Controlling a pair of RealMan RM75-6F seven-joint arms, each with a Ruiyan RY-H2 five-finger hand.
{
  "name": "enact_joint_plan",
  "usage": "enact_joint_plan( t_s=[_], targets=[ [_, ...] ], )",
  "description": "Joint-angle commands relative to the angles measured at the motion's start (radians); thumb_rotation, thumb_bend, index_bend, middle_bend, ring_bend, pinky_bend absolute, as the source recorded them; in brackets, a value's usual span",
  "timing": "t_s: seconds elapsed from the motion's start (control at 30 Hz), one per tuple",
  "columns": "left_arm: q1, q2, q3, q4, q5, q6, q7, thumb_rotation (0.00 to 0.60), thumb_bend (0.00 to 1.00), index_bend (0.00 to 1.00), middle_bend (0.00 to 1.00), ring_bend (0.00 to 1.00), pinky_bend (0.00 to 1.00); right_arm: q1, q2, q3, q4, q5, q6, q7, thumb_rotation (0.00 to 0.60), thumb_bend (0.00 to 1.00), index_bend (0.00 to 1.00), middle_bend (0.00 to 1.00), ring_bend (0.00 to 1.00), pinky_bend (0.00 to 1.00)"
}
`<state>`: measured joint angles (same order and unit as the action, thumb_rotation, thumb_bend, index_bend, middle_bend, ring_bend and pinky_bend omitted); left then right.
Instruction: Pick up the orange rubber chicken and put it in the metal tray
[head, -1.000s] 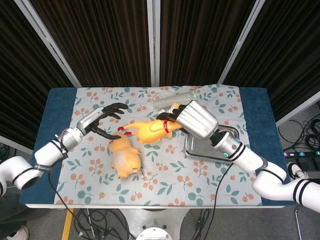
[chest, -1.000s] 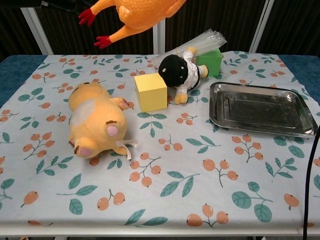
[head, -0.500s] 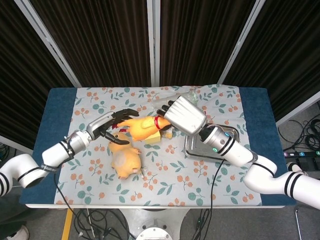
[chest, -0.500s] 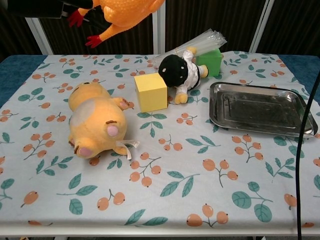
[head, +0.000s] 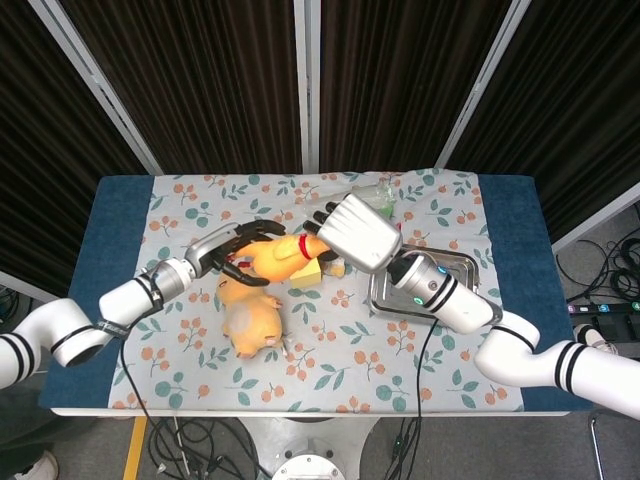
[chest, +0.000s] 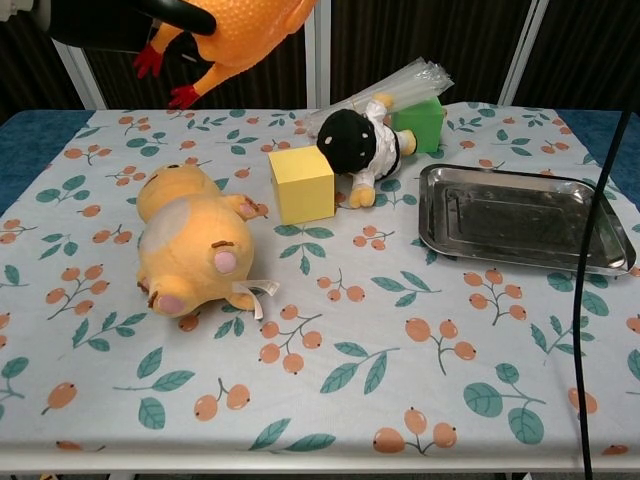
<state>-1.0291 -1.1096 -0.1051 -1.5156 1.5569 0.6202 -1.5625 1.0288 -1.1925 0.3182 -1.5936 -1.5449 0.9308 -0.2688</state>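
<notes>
Chicken (head: 278, 257) is held aloft, clamped by right hand (head: 352, 232); left hand (head: 235, 250) fingers spread around it, not yet gripping (handover); tray (chest: 528, 221) placement is needed next.

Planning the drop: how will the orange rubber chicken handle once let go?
Probably light: the orange rubber chicken hangs above the table between the left hand and right hand. Its thin legs look floppy, and the glossy skin may slip.

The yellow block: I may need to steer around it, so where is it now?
In the chest view the yellow block sits mid-table, between the plush pig on its left and the black-haired doll on its right.
</notes>
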Motion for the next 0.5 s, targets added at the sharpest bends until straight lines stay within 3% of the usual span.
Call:
enact_joint_plan(
  t_s=[0.03, 0.27, 0.5],
  targets=[
    [-0.006, -0.005, 0.002, -0.001, -0.014, -0.012, 0.015, 0.600, 0.09, 0.27, 0.28, 0.23, 0.29, 0.004, -0.004, -0.002, 0.000, 0.005, 0.000, -0.003, 0.600, 0.33, 0.90, 0.75, 0.68, 0.93],
    [0.000, -0.025, -0.011, 0.013, -0.078, -0.030, 0.037, 0.600, 0.26, 0.41, 0.45, 0.39, 0.36, 0.008, -0.013, -0.014, 0.001, 0.012, 0.005, -0.013, 0.600, 0.33, 0.90, 0.75, 0.68, 0.93],
    [0.022, -0.061, -0.037, 0.030, -0.163, -0.032, 0.112, 0.600, 0.53, 0.62, 0.69, 0.62, 0.54, 0.009, -0.021, -0.023, -0.007, 0.017, 0.015, -0.021, 0.600, 0.35, 0.90, 0.75, 0.69, 0.93]
  ],
)
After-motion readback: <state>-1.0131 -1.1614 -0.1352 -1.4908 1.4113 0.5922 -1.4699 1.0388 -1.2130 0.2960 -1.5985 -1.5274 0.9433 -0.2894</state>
